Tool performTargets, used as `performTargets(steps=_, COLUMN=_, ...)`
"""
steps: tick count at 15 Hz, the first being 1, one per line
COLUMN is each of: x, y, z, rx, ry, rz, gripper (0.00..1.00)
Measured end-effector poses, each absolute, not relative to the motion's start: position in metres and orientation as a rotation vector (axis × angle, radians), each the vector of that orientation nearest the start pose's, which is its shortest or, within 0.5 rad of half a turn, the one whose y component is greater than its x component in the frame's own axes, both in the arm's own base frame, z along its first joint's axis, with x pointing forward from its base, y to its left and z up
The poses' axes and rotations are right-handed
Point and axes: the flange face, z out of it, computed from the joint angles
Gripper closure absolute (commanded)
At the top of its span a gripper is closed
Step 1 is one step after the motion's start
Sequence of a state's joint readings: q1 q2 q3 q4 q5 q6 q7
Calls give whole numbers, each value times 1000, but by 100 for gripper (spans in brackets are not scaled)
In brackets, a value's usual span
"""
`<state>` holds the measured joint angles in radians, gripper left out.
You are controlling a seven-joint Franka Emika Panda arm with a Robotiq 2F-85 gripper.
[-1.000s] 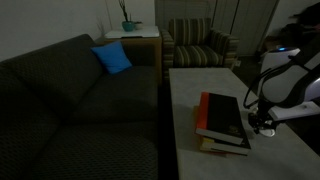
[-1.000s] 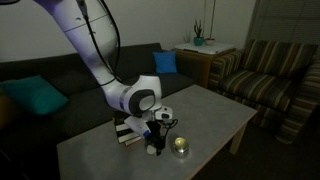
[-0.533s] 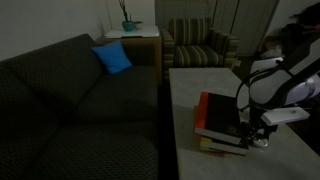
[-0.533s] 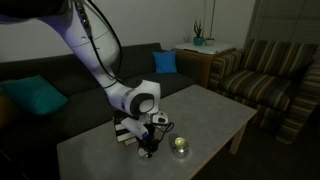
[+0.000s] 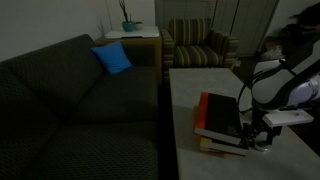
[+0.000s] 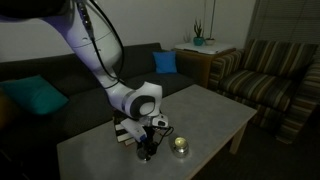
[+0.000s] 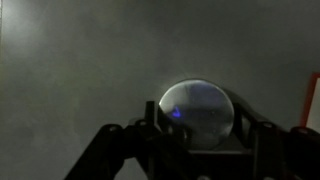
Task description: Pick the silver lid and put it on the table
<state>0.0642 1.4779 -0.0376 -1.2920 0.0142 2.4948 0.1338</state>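
In the wrist view the silver lid (image 7: 197, 112) is a small round shiny cap sitting between my two dark fingers, which are opening at its left and right sides. My gripper (image 7: 198, 130) is opening around it, low over the pale grey table (image 7: 80, 60). In both exterior views the gripper (image 5: 262, 141) (image 6: 148, 152) hangs just above the table top (image 5: 195, 90) (image 6: 215, 110), beside the stack of books. The lid itself is too small and hidden by the fingers there. The squat pale container (image 6: 180, 147) stands on the table a little apart from the gripper.
A stack of books (image 5: 222, 120) (image 6: 124, 131) lies on the table right next to the gripper. A dark sofa (image 5: 80, 110) with a blue cushion (image 5: 112, 58) runs along one side of the table. A striped armchair (image 6: 265, 70) and a wooden side table with a plant (image 5: 130, 30) stand beyond.
The gripper has come down and shifted a little along the books' edge toward the table top, now opening around the lid. The container and books have not moved.
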Motion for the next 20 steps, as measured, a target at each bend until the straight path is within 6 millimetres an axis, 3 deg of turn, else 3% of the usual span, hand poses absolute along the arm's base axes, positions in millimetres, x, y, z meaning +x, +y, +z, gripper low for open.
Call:
performTargets(steps=4, x=583, y=11, z=-181, rx=-3161, ry=181, rz=467, gripper=0)
performTargets(steps=12, x=583, y=10, z=-181, rx=-3158, ry=195, rz=448, gripper=0)
performTargets(steps=20, x=572, y=12, z=-178, rx=-3179, ry=196, rz=322, gripper=0)
